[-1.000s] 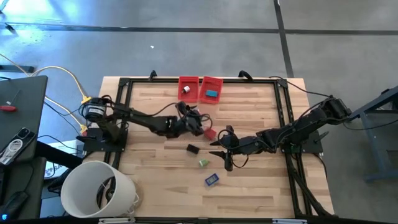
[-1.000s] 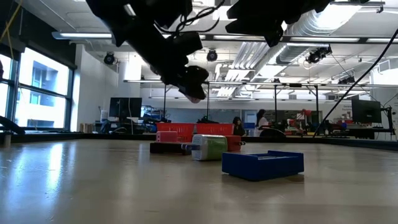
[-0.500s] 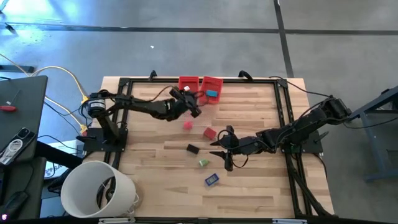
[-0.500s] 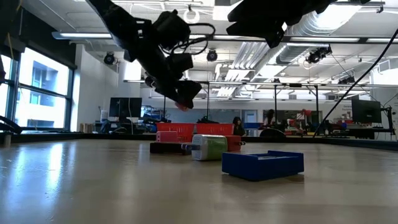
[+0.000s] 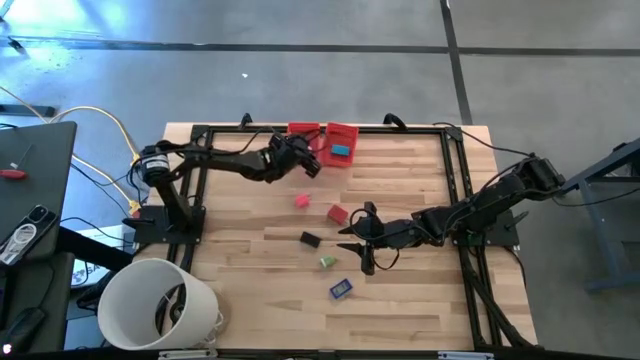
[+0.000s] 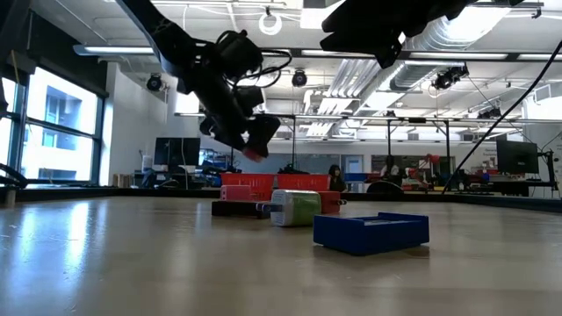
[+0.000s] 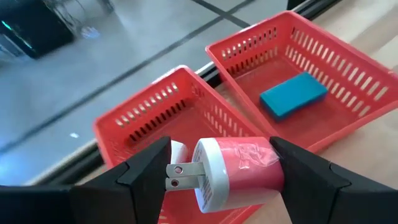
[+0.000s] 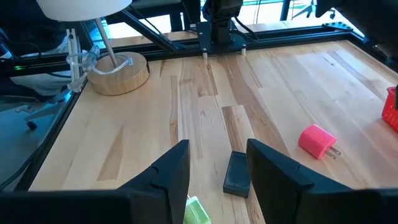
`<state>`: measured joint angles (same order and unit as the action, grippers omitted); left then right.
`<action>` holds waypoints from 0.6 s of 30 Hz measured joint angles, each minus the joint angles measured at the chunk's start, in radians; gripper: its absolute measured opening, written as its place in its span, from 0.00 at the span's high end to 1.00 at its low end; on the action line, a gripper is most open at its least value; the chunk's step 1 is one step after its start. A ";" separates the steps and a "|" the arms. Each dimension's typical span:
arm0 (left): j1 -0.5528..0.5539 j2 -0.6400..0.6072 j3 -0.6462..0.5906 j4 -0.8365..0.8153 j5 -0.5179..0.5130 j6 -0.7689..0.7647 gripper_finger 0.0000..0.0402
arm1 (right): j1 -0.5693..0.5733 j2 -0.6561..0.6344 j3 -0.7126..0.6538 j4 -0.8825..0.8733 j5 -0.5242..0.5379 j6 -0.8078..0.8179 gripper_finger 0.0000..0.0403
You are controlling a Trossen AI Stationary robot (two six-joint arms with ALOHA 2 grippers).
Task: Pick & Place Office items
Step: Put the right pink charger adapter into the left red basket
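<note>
Left end effector (image 7: 217, 171) grips a pink plug adapter (image 7: 233, 173) crosswise, prongs pointing sideways, hovering just above the near rim of the left red bin (image 7: 140, 121); the drop lies straight ahead. Right end effector (image 5: 362, 240) hangs empty, fingers parted, over the counter (image 5: 250, 260) well apart.

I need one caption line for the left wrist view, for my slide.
Left gripper holds a pink plug adapter above the left red bin; a blue item lies in the right bin.
</note>
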<state>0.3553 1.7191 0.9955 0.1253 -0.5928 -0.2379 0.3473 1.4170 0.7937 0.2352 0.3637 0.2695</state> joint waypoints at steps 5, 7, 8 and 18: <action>0.043 0.000 0.000 0.000 0.067 -0.062 0.39 | 0.000 0.000 0.000 0.000 0.000 0.021 0.64; 0.060 0.000 0.000 0.001 0.071 -0.067 0.39 | 0.000 0.000 0.000 0.000 0.000 0.022 0.64; 0.069 0.000 0.000 0.000 0.074 -0.068 0.39 | 0.000 0.000 0.000 0.000 0.000 0.022 0.64; 0.128 0.037 0.001 0.008 0.103 -0.070 0.39 | 0.000 0.001 -0.010 -0.001 0.000 0.022 0.64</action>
<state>0.4830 1.7558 0.9965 0.1336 -0.4898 -0.3080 0.3470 1.4182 0.7836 0.2346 0.3640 0.2916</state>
